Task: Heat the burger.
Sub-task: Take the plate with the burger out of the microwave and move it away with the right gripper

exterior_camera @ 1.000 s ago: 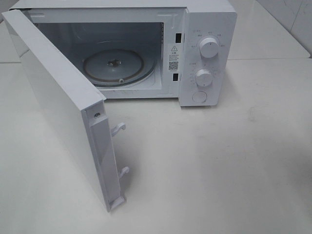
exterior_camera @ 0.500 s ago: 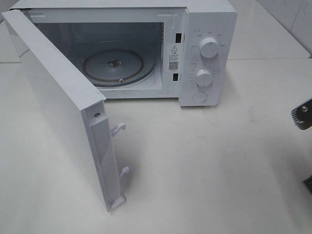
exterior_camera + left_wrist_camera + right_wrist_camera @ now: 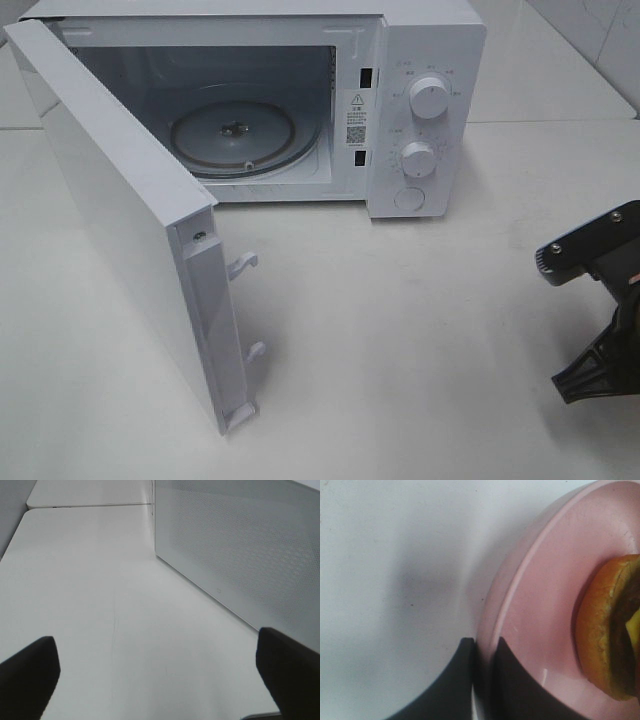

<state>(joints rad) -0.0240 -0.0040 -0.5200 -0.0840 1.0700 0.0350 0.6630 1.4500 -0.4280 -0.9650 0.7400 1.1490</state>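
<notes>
Pinching only the rim of the plate (image 3: 530,610), the right gripper (image 3: 482,647) could let it tilt and slide the burger (image 3: 612,630) off. Only its wrist view shows plate and burger; the high view shows the microwave (image 3: 420,60) open. Left gripper (image 3: 155,665) spread wide, empty

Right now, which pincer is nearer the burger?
Right. The right pincer is shut on the rim of the pink plate that carries the burger. The left pincer hangs open over bare table beside the microwave door, no burger in its view.
</notes>
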